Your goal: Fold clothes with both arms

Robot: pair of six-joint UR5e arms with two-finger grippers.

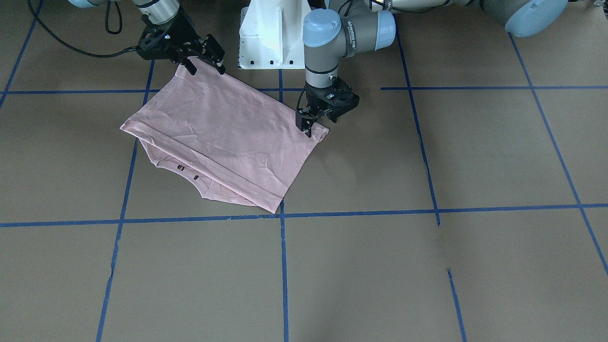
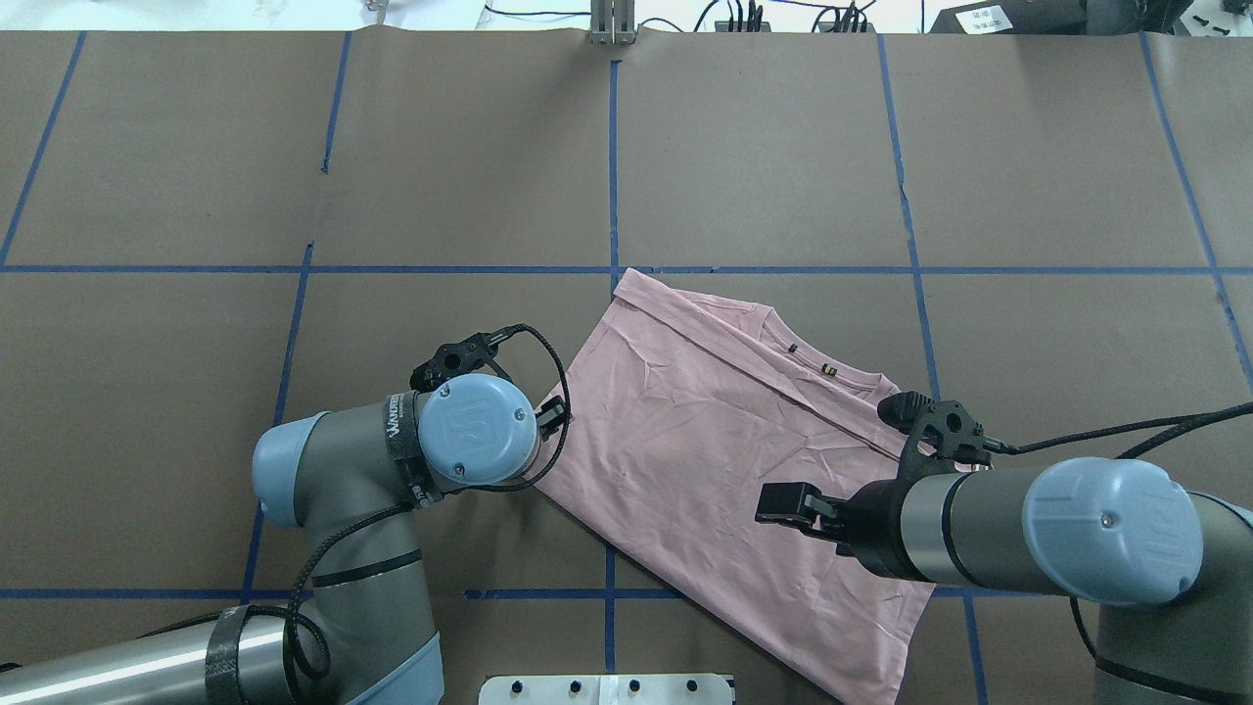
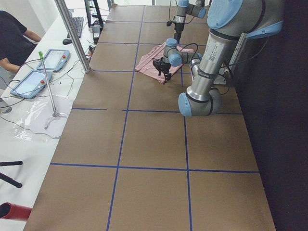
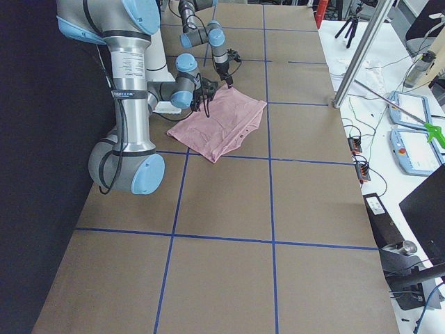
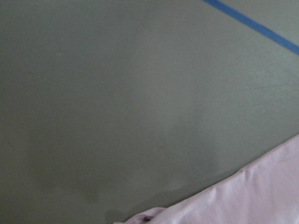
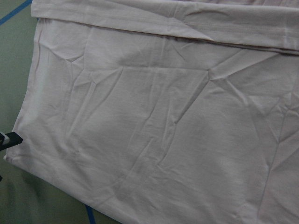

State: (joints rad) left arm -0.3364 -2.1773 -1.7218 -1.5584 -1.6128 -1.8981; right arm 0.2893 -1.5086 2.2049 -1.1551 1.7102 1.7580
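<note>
— When looking from across the table, where to find the pale pink T-shirt (image 1: pixel 223 128)?
— Lying flat on the brown table (image 1: pixel 427 266), close in front of the white pedestal (image 1: pixel 270 33), mostly on the robot's right half. Folded over itself, showing the neckline (image 1: pixel 189 175) and two small dark tags (image 1: pixel 180 167) at the edge far from the robot.
— And concerning the right gripper (image 1: pixel 207 70)?
— Hanging above the shirt, toward its corner nearest the pedestal. Spread wide, gripping nothing.
— And the left gripper (image 1: pixel 321 126)?
— Pointing straight down at the other near corner, at the very edge of the cloth. Appears parted as well, pinching no fabric, though not so clear to judge as on the other side
</note>
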